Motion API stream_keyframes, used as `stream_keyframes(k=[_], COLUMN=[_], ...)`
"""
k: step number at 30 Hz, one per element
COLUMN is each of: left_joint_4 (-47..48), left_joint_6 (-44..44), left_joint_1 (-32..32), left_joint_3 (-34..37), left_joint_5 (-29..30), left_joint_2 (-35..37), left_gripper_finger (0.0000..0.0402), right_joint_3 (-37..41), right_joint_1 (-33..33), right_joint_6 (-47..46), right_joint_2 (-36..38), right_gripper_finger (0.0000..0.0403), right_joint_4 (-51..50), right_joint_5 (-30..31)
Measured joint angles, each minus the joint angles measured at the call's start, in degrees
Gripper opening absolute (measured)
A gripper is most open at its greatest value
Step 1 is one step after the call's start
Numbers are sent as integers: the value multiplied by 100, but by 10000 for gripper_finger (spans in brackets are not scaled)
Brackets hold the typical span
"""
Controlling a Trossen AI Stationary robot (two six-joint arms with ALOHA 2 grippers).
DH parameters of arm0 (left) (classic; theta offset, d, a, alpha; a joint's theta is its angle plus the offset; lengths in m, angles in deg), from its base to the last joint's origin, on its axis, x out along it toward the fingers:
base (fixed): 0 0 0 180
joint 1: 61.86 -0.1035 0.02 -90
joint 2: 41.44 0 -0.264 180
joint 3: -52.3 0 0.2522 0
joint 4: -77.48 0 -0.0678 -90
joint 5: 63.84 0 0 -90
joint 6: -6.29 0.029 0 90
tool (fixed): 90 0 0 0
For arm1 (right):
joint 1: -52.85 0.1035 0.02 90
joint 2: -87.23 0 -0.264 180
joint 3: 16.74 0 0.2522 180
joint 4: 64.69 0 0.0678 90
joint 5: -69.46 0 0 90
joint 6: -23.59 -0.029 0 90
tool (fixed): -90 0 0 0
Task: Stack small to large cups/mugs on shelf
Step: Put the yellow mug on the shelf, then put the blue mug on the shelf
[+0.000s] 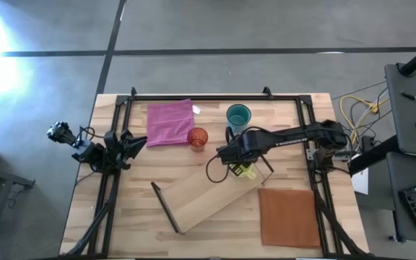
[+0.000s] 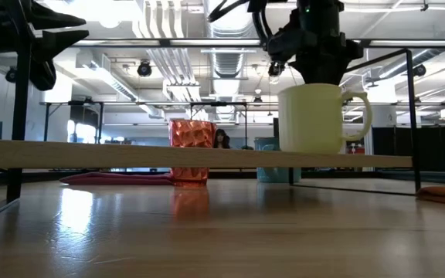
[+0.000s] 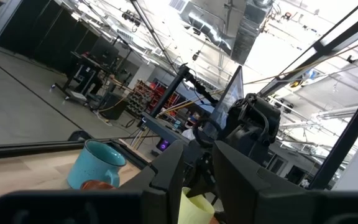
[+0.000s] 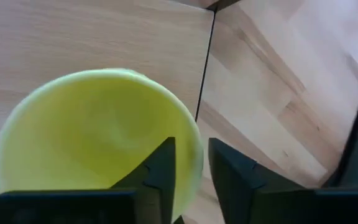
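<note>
The yellow-green mug point(image 2: 315, 120) stands upright on the shelf point(image 1: 201, 196), near the plank's right end, with its handle point(image 2: 361, 116) toward the right. My right gripper point(image 4: 191, 155) is above it, part open at its rim, reaching in from the table's right. The orange-red cup point(image 1: 198, 137) and the teal mug point(image 1: 238, 115) stand on the table beyond the shelf. In the low view the plank point(image 2: 130, 154) partly hides them. My left gripper point(image 1: 137, 144) waits open at the table's left edge. My right gripper is opening at the yellow-green mug's rim point(image 4: 196, 158), one finger inside the mug and one outside. The fingers come from above, pointing down, at the rim's right part. The mug is upright with its base on the shelf plank point(image 2: 315, 152).
A pink cloth point(image 1: 170, 121) lies at the far left beside the orange-red cup. A brown square mat point(image 1: 289, 217) lies near the front right. The shelf's wire frames point(image 1: 166, 208) rise at both plank ends. Black rails run along the table's edges.
</note>
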Motion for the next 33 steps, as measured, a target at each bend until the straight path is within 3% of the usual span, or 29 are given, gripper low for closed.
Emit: stream_keyframes(k=[6,11,18,24,28,33], left_joint_4=[0,0,-5,-57,-57,-63], left_joint_6=[1,2,0,0,-9,-14], left_joint_1=[0,-1,-1,-2,-1,-2], left_joint_3=[1,0,0,-1,1,-1], left_joint_5=[0,0,6,158,158,158], left_joint_2=[-2,0,3,15,15,15], left_gripper_finger=[73,73,73,73,73,73], right_joint_3=[0,0,-9,-9,-9,0], right_joint_1=[0,2,-184,-1471,-2622,-3439], right_joint_6=[-73,-291,-646,-868,-391,318], right_joint_2=[327,794,1576,1811,1692,1246], right_gripper_finger=[134,143,143,139,147,167], right_joint_4=[3,142,1520,845,736,750], right_joint_5=[83,96,848,959,23,-535])
